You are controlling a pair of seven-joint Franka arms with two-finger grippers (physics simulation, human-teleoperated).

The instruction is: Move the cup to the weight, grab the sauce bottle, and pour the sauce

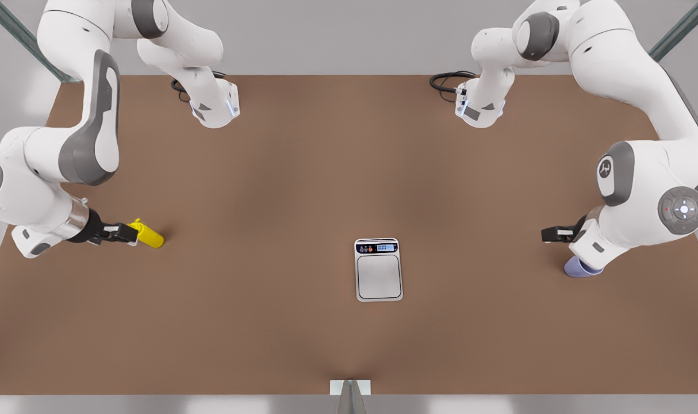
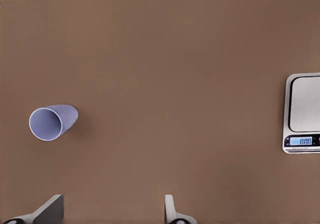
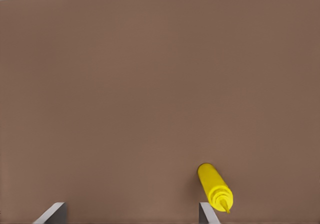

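The pale lavender cup point(image 1: 582, 268) stands at the front view's right, partly hidden under the left arm; the left wrist view shows its open mouth point(image 2: 52, 122). My left gripper point(image 1: 551, 234) hovers beside it, open point(image 2: 114, 199), holding nothing. The weight point(image 1: 378, 270), a silver scale with a blue display, lies mid-table, its edge showing in the left wrist view point(image 2: 302, 114). The yellow sauce bottle point(image 1: 148, 236) is at the front view's left. My right gripper point(image 1: 125, 232) is right next to it, open point(image 3: 131, 206), with the bottle point(image 3: 215, 186) close by one finger, outside the gap.
The brown table point(image 1: 268, 172) runs wide around the scale. Black cables point(image 1: 449, 80) lie at the back edge near the arm bases. A grey bracket point(image 1: 350, 388) sits at the front edge.
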